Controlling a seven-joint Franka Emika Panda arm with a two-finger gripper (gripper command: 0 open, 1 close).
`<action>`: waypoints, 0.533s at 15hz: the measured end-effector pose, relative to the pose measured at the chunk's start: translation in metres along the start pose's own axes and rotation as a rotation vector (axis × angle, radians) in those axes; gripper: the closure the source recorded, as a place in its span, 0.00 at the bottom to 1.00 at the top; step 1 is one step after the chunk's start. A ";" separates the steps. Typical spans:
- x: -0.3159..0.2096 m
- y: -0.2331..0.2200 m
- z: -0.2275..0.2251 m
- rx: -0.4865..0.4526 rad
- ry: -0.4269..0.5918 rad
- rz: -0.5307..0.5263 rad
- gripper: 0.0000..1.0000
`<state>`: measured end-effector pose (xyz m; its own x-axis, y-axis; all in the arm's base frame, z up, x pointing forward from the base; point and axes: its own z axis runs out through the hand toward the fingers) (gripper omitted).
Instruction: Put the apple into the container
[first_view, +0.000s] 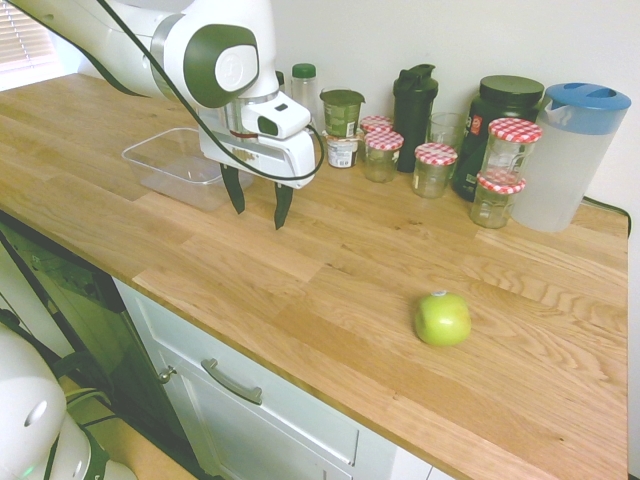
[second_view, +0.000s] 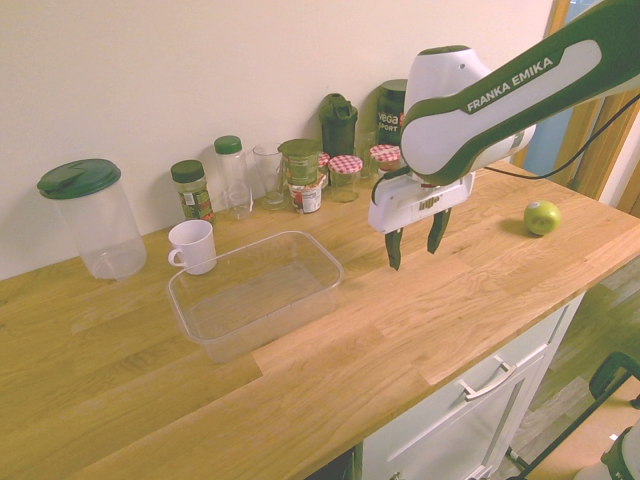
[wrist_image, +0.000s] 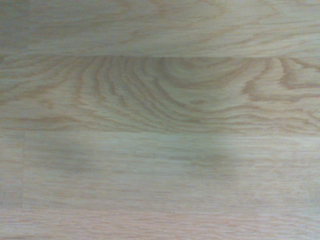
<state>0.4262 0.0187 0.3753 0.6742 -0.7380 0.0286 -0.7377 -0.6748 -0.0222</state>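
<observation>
The yellow-green apple (first_view: 442, 319) (second_view: 541, 217) rests on the wooden counter, toward its front edge and well away from the arm. The clear plastic container (first_view: 180, 165) (second_view: 257, 291) sits empty on the counter on the other side of the arm. Between the two, my gripper (first_view: 259, 208) (second_view: 415, 246) hangs a little above the bare wood, open, fingers pointing down with nothing between them. The wrist view shows only wood grain (wrist_image: 160, 120).
Along the wall stand jars with red-checked lids (first_view: 435, 168), a black shaker bottle (first_view: 414, 100), a dark tub (first_view: 495, 130) and a blue-lidded pitcher (first_view: 570, 155). A white mug (second_view: 192, 246) and a large green-lidded canister (second_view: 92, 218) sit behind the container.
</observation>
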 end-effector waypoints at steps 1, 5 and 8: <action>0.000 0.000 0.001 -0.001 -0.001 0.000 0.00; 0.025 0.007 -0.037 -0.002 0.004 -0.088 0.00; 0.087 0.062 -0.089 -0.010 -0.005 -0.222 0.00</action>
<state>0.4358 -0.0864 0.4651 0.8205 -0.5710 0.0267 -0.5711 -0.8209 -0.0060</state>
